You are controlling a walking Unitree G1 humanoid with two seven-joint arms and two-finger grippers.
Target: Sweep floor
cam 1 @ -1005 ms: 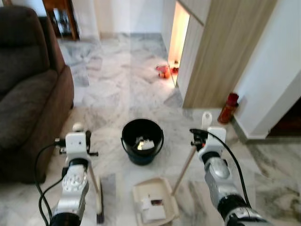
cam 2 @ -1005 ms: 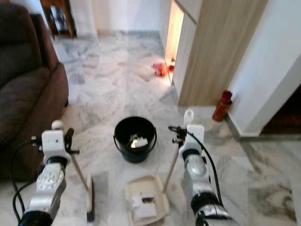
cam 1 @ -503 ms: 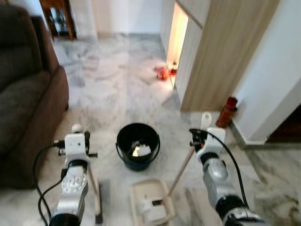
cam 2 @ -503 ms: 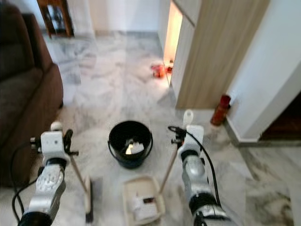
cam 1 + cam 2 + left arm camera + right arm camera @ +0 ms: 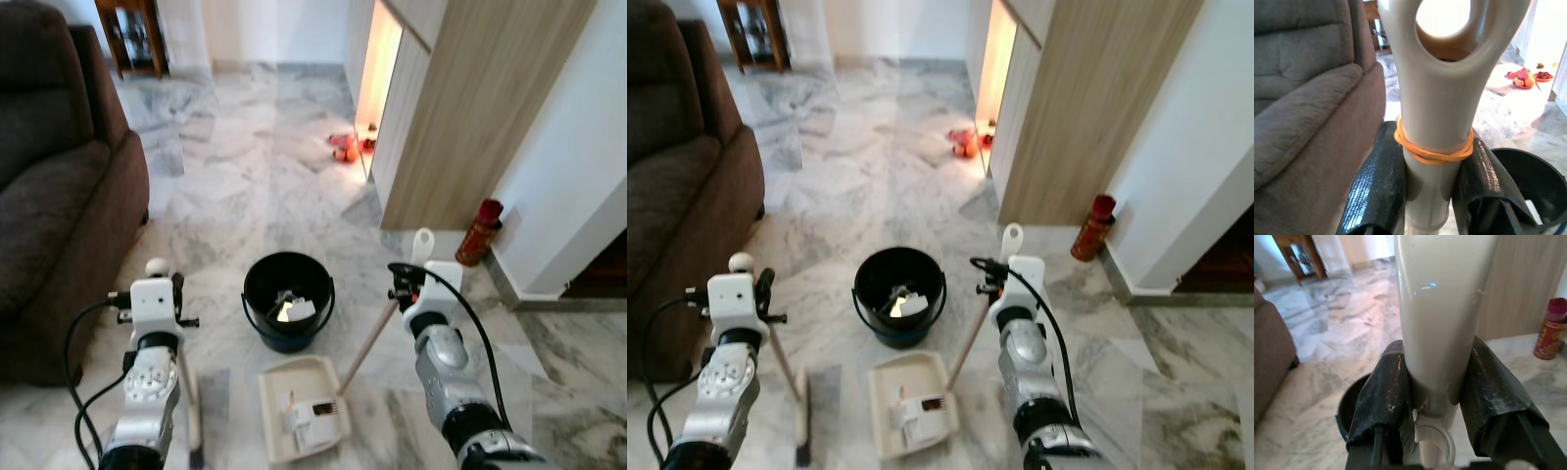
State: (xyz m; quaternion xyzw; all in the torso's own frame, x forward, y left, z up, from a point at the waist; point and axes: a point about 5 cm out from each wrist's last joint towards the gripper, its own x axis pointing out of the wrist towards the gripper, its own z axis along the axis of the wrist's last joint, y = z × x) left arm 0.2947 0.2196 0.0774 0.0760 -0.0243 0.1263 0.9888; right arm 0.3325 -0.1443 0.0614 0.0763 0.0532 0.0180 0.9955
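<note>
My left gripper [image 5: 1432, 196] is shut on the cream broom handle [image 5: 1435, 122], which has an orange rubber band round it. The broom [image 5: 188, 392] slants down to its head on the floor at my lower left. My right gripper [image 5: 1435, 396] is shut on the pale dustpan handle [image 5: 1442, 308]. That stick runs down to the cream dustpan [image 5: 279, 392] lying on the marble floor between the arms, with white and dark scraps [image 5: 313, 421] in it. Just beyond the dustpan stands a black bucket [image 5: 263, 294] holding paper scraps.
A brown sofa [image 5: 59, 196] fills the left side. A wooden cabinet [image 5: 460, 117] and a white wall stand on the right, with a red canister [image 5: 485, 230] at their foot. Red objects [image 5: 343, 149] lie by the lit doorway. Marble floor stretches ahead past the bucket.
The head camera has swayed, so the whole scene shifted. The dustpan has slid a little to the left relative to the bucket. Both grippers keep their hold.
</note>
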